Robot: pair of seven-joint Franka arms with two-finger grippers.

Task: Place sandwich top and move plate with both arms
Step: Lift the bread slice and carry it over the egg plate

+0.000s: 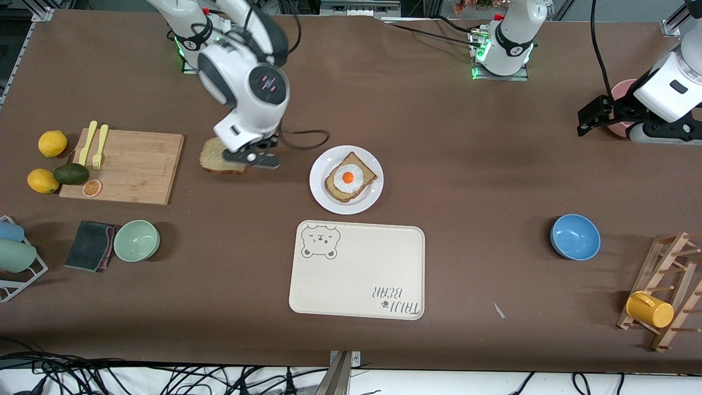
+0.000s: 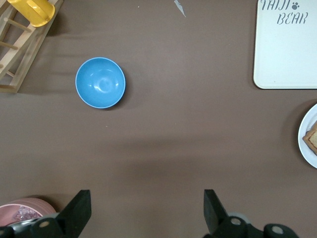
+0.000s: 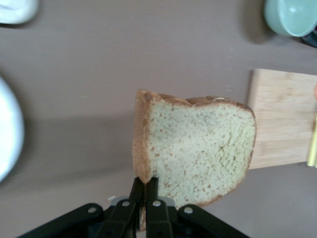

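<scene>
Front view | right gripper [image 1: 258, 157] pinching sandwich top [image 1: 216, 159] by its crust, hanging at 9 o'clock off plate [image 1: 320, 192] | left gripper [image 2: 146, 210] waiting, fingers spread, over bare table [image 1: 466, 164].

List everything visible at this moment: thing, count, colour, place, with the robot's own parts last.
sandwich top: 1, brown, held over bare table between cutting board and plate
plate: 1, white, mid-table
egg toast: 1, on the plate
tray: 1, cream, nearer the camera than the plate
cutting board: 1, wooden, right arm's end
fork and knife: 1 each, yellow, on the board
orange slice: 1, on the board
lemons: 2, yellow, beside the board
avocado: 1, dark green, at the board's edge
green bowl: 1, beside a dark cloth
blue bowl: 1, left arm's end
yellow mug: 1, on wooden rack
right gripper: shut on the bread
left gripper: open, waiting over bare table
</scene>
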